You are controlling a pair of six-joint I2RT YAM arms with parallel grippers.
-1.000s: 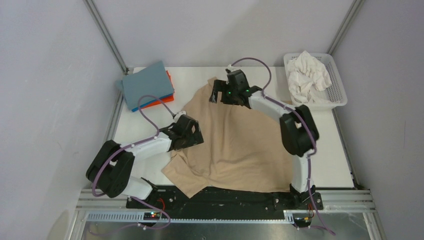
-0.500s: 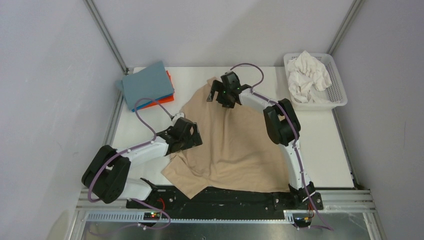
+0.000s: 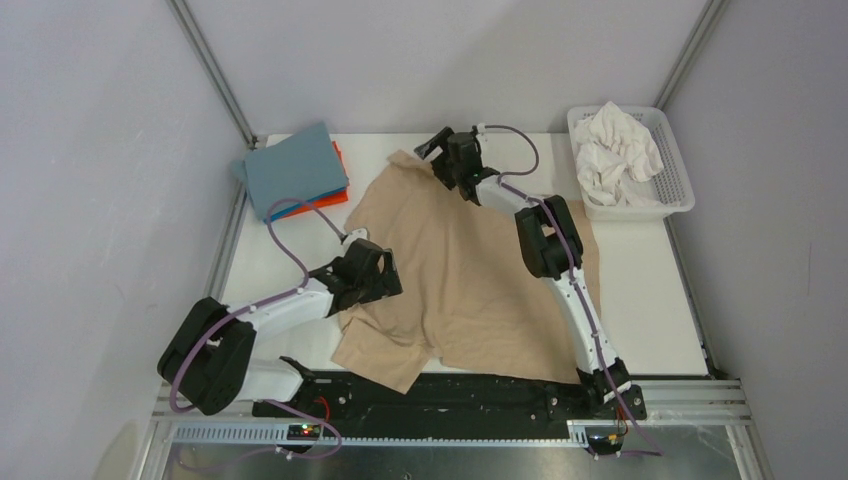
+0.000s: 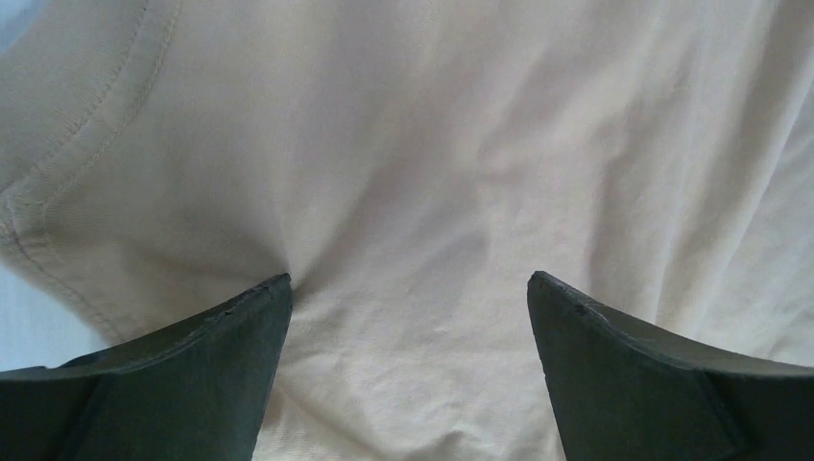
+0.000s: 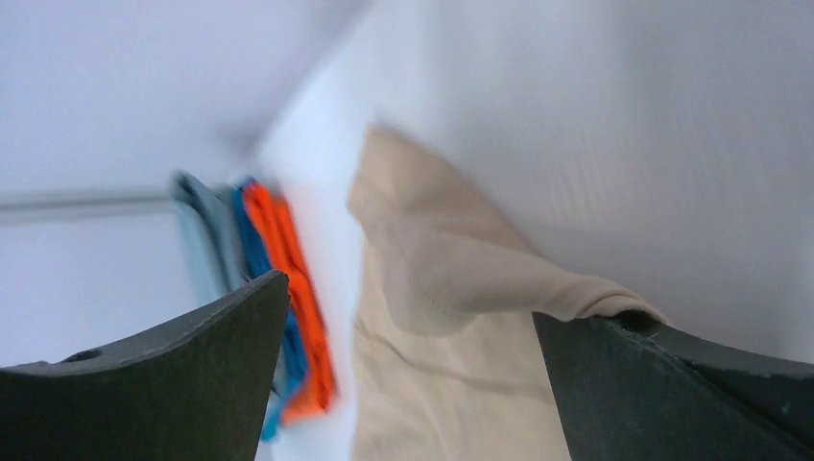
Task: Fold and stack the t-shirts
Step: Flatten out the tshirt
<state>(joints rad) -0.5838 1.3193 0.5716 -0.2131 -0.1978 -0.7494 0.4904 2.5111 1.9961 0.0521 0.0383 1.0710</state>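
White flat bench [image 3: 660,310], bare along the left and right margins. Carries three things.

Across the middle, spread open and wrinkled: a tan-beige cotton short-sleeved t-shirt [image 3: 460,280]. Runs from close to the far edge down to the near edge, with one near corner reaching the black base rail [image 3: 480,392] there.

In the far left corner, set askew to the bench edges: a neat pile with a grey-blue folded shirt [image 3: 295,170] on top, the edge of a bright blue folded shirt [image 3: 300,209] under it, and an orange folded shirt [image 3: 336,197] lowest. Near the tan-beige shirt, not touching.

In the far right corner: a white slotted rectangular plastic basket [image 3: 682,192], its near left corner meeting the tan-beige shirt.
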